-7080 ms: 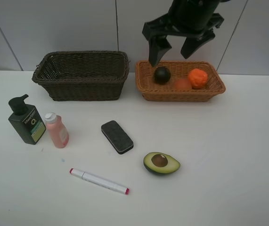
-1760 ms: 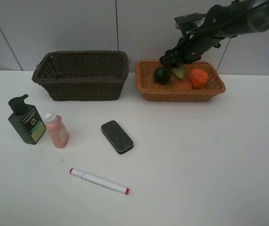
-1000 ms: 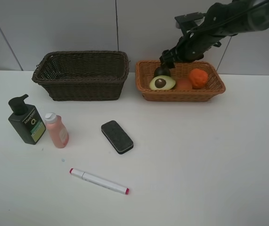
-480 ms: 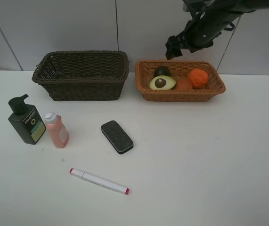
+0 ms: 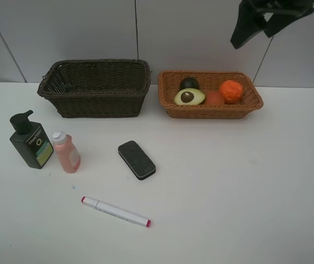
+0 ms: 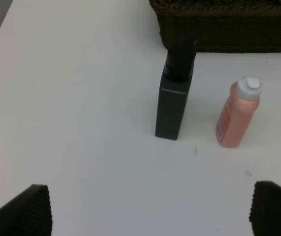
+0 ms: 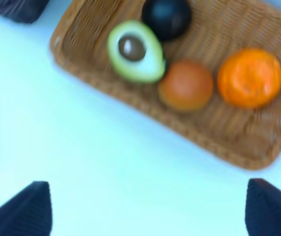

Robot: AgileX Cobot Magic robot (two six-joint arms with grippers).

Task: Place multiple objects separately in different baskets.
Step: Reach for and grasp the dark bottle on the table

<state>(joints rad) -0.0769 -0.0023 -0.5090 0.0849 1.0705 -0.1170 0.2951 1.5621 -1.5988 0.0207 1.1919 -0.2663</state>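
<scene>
1. Four fruits lie in the tan basket (image 5: 211, 113) (image 7: 214, 142): a halved avocado (image 5: 189, 97) (image 7: 135, 51) with its cut face up, a dark mangosteen (image 5: 189, 83) (image 7: 166, 17) just behind it, a peach (image 5: 214, 98) (image 7: 185, 85) touching the avocado, and an orange (image 5: 231, 91) (image 7: 250, 77) beside the peach.
2. The dark brown basket (image 5: 96, 99) (image 6: 229, 39) stands just left of the tan one.
3. A green pump bottle (image 5: 31, 142) (image 6: 173, 105) and a small pink bottle (image 5: 66, 153) (image 6: 237, 120) stand upright, side by side, on the white surface (image 5: 244, 187) in front of the dark basket.
4. A black eraser (image 5: 136, 160) lies near the middle of the surface, and a white marker (image 5: 115, 212) with a red tip lies nearer the front edge.
5. The right fingers (image 5: 243, 30) (image 7: 32, 211) are spread apart and hold nothing, high above the tan basket.
6. The left fingers (image 6: 22, 211) are also spread wide and hold nothing, above the surface and facing the two bottles.
</scene>
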